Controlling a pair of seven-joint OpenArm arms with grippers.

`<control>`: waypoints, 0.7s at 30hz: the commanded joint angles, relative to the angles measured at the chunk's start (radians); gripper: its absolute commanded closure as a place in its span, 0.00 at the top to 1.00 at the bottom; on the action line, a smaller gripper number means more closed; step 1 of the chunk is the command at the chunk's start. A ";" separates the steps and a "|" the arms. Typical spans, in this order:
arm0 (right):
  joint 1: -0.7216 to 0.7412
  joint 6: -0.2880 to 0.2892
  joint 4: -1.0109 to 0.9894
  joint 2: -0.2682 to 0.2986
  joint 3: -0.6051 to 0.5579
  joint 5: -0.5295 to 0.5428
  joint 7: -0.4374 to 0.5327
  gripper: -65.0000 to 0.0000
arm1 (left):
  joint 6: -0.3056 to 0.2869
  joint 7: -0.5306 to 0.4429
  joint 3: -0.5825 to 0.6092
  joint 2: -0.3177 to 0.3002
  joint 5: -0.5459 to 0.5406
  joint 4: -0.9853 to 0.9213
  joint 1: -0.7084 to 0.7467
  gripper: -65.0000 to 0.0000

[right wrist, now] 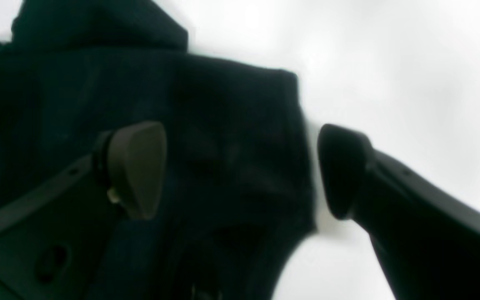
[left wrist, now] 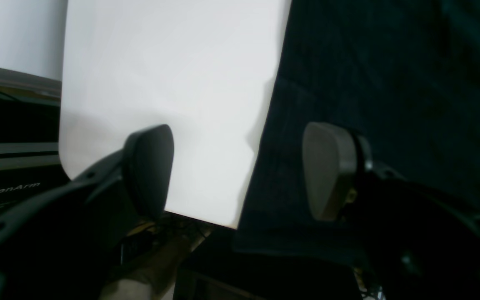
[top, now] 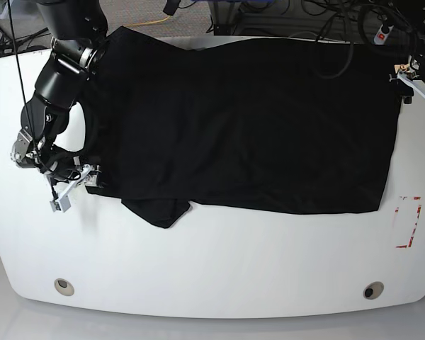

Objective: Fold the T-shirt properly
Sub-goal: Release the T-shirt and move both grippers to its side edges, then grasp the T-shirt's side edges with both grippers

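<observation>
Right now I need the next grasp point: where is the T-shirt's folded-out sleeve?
In the base view the sleeve pokes out below the T-shirt's near edge, on that view's left, just right of the right gripper on the white table.

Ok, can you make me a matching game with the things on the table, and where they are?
Things:
1. T-shirt
2. Red marks
3. Right gripper
4. Left gripper

Seen from the base camera:
A. At the shirt's left edge, fingers open
B. Spread across the white table
C. On bare table, past the shirt's lower right corner
D. At the shirt's upper right edge, fingers open

Pairs: 1-B, 2-C, 3-A, 4-D
</observation>
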 commanded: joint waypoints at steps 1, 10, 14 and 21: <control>0.042 0.002 -0.053 0.035 -0.024 0.012 0.055 0.84 | 0.002 -0.022 -0.002 -0.012 -0.013 0.015 -0.026 0.69; 0.062 0.002 -0.161 0.038 -0.040 0.011 0.149 0.69 | 0.002 -0.023 0.028 -0.037 0.079 -0.009 -0.154 0.70; 0.059 0.002 -0.161 0.033 -0.040 0.011 0.152 0.41 | 0.002 -0.025 0.103 -0.063 0.163 -0.066 -0.235 0.73; 0.062 0.002 -0.159 0.032 -0.040 0.011 0.152 0.01 | 0.127 -0.068 0.216 -0.082 0.202 -0.284 -0.370 0.85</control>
